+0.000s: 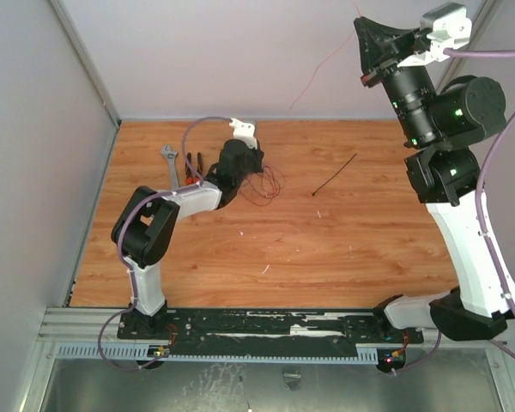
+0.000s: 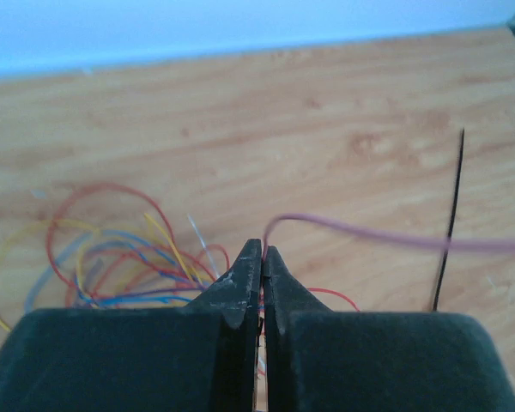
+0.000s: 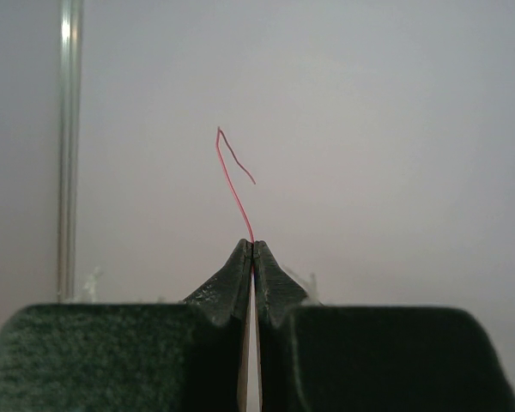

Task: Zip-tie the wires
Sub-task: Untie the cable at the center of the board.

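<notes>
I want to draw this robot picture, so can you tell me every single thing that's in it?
wires: one bunch, mostly red, some yellow and blue, near middle of table
red strand: one, red, held up high at the right
zip tie: one, black, on table right of wires
wrench: one, silver, far left
pliers: one, dark, beside wrench
table: one, brown wood
left gripper: one, black, shut on wires
right gripper: one, black, raised, shut on red strand

Wood tbl (image 1: 326,257) — wires (image 1: 266,184), zip tie (image 1: 335,176), pliers (image 1: 193,165), wrench (image 1: 170,163)
</notes>
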